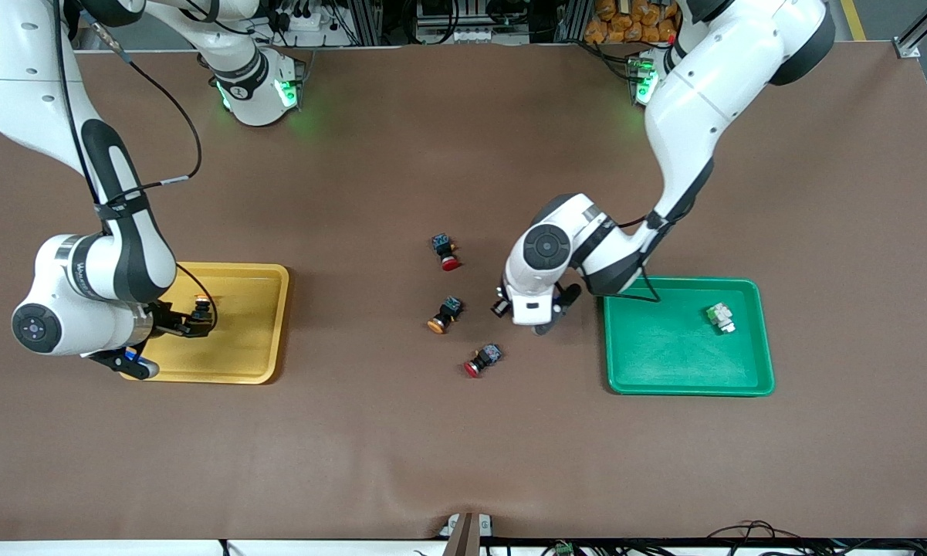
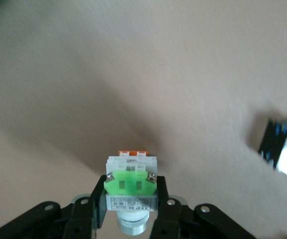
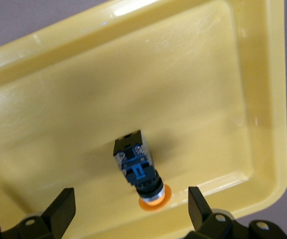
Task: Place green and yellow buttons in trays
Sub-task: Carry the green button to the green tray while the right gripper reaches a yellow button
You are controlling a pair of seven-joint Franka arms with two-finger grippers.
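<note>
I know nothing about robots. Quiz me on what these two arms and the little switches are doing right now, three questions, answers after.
1. True or false: the left pincer is closed on a whitish-grey push-button switch with a light-green part.
2. What lies in the shallow yellow plastic tray under the open right pincer?
A. a red-capped switch
B. a black-and-blue switch with an orange-yellow cap
C. nothing
3. How many red-capped black-and-blue switches lie on the brown table mat?

Key
1. True.
2. B.
3. Two; an orange-capped switch lies between them, and a second whitish-grey switch sits in the shallow green plastic tray.
</note>
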